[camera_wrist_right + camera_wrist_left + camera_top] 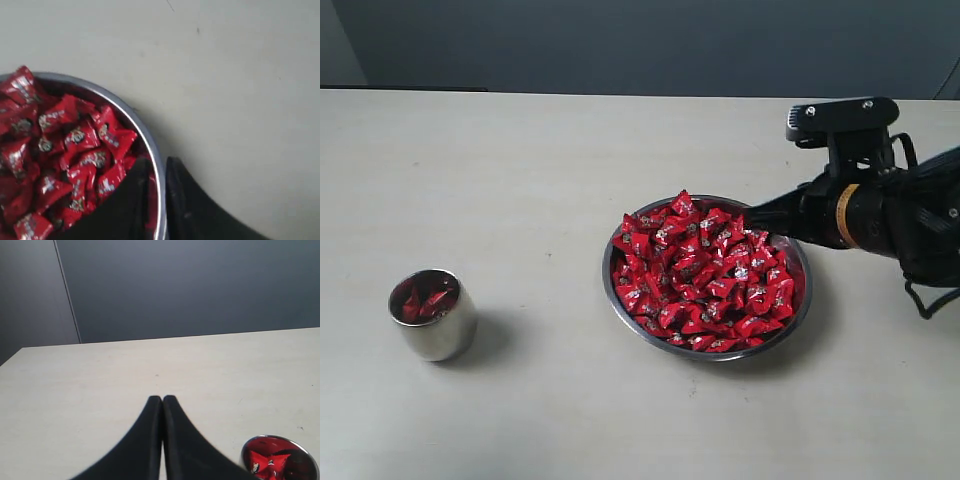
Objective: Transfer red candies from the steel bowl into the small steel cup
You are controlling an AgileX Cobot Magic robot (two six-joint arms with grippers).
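Early days: cup (436, 342) at lower left holds a few candies (705, 275), bowl (720, 357) is heaped, right claw (159, 161) is nearly together at its rim (can't tell if it's pinching one), left claw (162, 399) is together.

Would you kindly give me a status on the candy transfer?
Left gripper jaws shut. Right gripper at bowl rim, grip unclear. Candies in cup. Path clear.

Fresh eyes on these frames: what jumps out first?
The heap of red candies filling the steel bowl right of centre grabs the eye first. Next, the black right gripper at the bowl's right rim. The small cup stands apart at the left, a few candies inside.
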